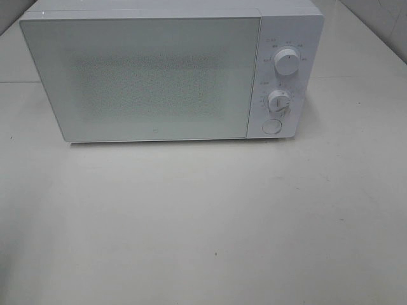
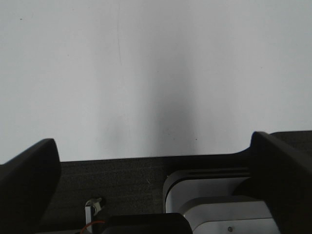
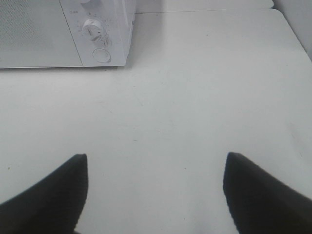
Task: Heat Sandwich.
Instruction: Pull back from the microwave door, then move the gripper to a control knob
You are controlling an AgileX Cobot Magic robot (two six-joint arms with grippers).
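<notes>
Listing your stock from the biggest item down: one white table, smooth, bare and faintly scuffed, running out flat beneath and ahead of both grippers; little of the room shows beyond a pale tiled strip past its far corner. One white microwave, door shut, standing ahead of the right gripper and toward its left, well apart from it. Right gripper: fingers spread apart, nothing between them, only table below. Left gripper: fingers spread wide, likewise carrying nothing, only bare table ahead. Controls on the microwave's panel, nearest the right gripper: upper dial, lower dial, round button lowest. One sandwich: not in view anywhere; whether it sits behind the shut door you cannot tell through the speckled front. Expect it to be light, soft and easily crushed or pulled apart, so you would likely do best closing gently across its two long sides, low down, rather than pinching a corner.
</notes>
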